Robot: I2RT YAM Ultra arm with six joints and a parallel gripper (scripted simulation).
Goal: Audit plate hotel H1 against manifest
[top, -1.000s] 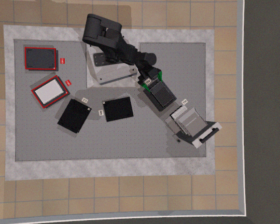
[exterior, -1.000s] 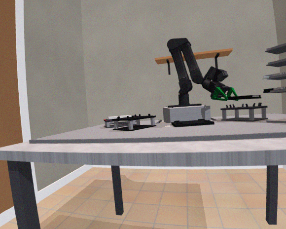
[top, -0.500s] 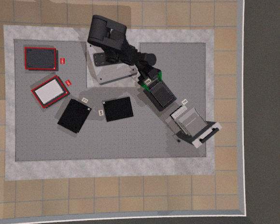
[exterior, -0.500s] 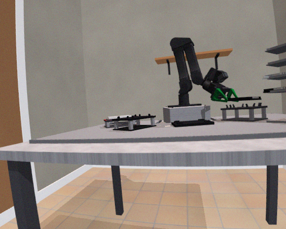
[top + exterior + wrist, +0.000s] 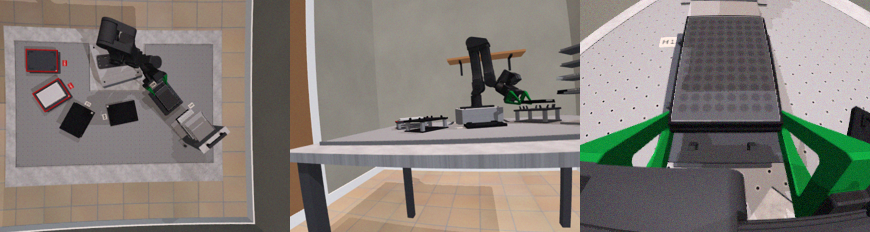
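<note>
My gripper (image 5: pixel 161 89) (image 5: pixel 525 102) (image 5: pixel 725 117) is shut on the near end of a dark 96-well plate (image 5: pixel 168 97) (image 5: pixel 542 101) (image 5: pixel 725 70). The plate is nearly level, wells up, a little above the regrip nest RG (image 5: pixel 537 109) (image 5: pixel 725 150). Its near end shows no label; a small pale patch shows towards its far end in the exterior view. Hotel H1 (image 5: pixel 200 127) stands beyond; a white plate (image 5: pixel 185 116) shows at its front. A dark plate front (image 5: pixel 563 92) shows in its lowest visible level. IDs are unreadable. A white plate (image 5: pixel 51 95) lies in one red-edged quarantine nest.
The other red-edged quarantine nest (image 5: pixel 42 60) holds no plate. Landing nest L1 (image 5: pixel 77 120) (image 5: pixel 426 120) and recovery nest N6 (image 5: pixel 122 113) (image 5: pixel 485 124) are black and bare. The hotel's shelves (image 5: pixel 571 50) reach in at the right of the exterior view.
</note>
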